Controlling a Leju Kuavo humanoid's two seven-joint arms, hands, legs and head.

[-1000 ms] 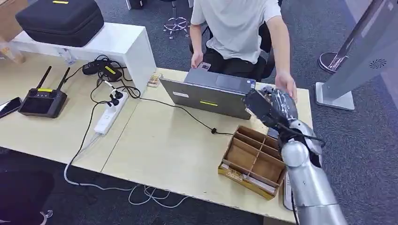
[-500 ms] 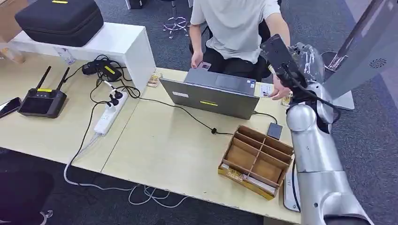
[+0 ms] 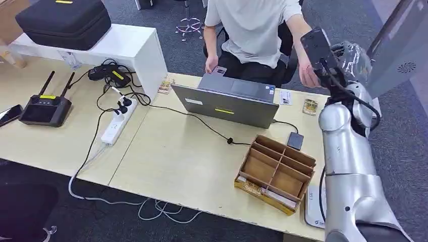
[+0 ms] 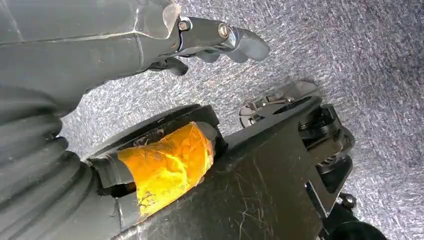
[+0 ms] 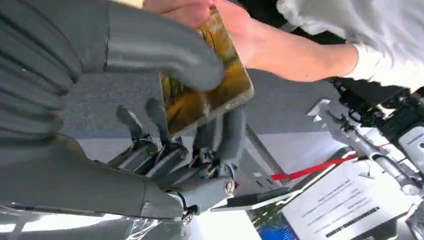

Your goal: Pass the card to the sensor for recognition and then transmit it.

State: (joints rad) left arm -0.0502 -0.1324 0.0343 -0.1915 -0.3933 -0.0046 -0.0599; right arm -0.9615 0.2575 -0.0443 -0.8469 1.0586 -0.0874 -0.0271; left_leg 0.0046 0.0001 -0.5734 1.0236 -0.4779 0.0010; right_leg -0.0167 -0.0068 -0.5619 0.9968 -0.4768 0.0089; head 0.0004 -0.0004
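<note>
Right hand (image 3: 348,55): I see it raised at the upper right of the head view, at the end of the silver arm, beside the person's hand (image 3: 306,75). In the right wrist view the right hand (image 5: 165,100) grips the card (image 5: 205,85), thick thumb pressed on its face and darker fingers (image 5: 225,135) behind it. The person's hand (image 5: 200,12) touches the card's upper end in that view, so both hold it.

Card: yellow-brown printed face, held in the air past the table's far right corner, not resting on anything.

Left hand (image 4: 150,45): I see it hanging over grey carpet in the left wrist view; the fingers are curled and nothing is in them.

Table (image 3: 171,156): light wood, centre of the head view. On it I list: a grey laptop (image 3: 227,101) at upper centre, lid toward me; a wooden divider tray (image 3: 275,171) at lower right; a small dark box (image 3: 295,140) just beyond the tray; a white power strip (image 3: 118,121) with black cables at centre left; a black controller (image 3: 45,108) with two antennas at far left.

Person (image 3: 252,30): seated behind the laptop, top centre.

Grey stand (image 3: 398,55): tilted panel at the upper right edge, on the carpet.
</note>
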